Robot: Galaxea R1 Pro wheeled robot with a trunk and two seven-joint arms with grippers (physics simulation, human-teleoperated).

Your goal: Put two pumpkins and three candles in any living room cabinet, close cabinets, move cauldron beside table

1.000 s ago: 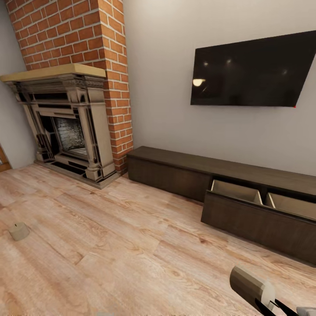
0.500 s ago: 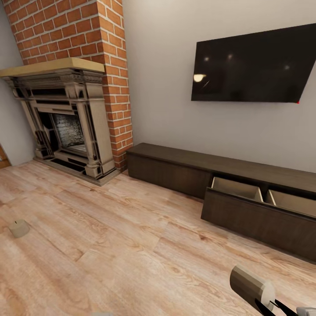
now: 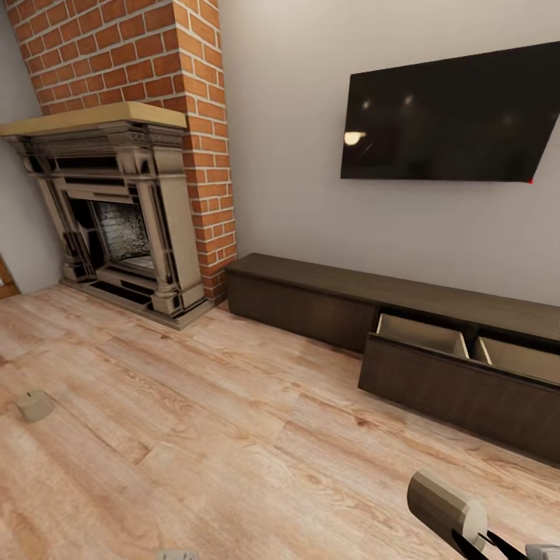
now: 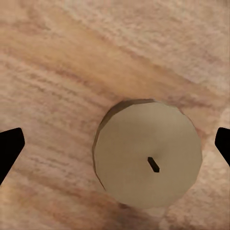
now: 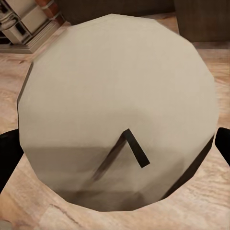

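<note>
A squat white candle [image 3: 446,507] is held near the bottom right of the head view, with my right gripper [image 3: 471,537] shut on it. In the right wrist view this candle [image 5: 120,115] sits between the dark fingertips [image 5: 9,158]. A second candle [image 3: 35,405] stands on the wooden floor at the far left. In the left wrist view a third candle [image 4: 147,160] stands on the floor under my left gripper [image 4: 115,146], which is open with its fingertips [image 4: 9,148] wide apart and clear of it. The long dark-brown cabinet [image 3: 311,299] runs along the wall, its right drawer [image 3: 459,389] pulled open.
A stone fireplace [image 3: 117,210] with a brick chimney [image 3: 140,54] stands at the back left. A black television [image 3: 447,117] hangs on the wall above the cabinet. Bare wooden floor [image 3: 233,435] stretches between me and the cabinet.
The whole picture has shifted slightly, so the camera has moved a little. The candle in my right gripper keeps its place in the view. The floor candle at left has not moved.
</note>
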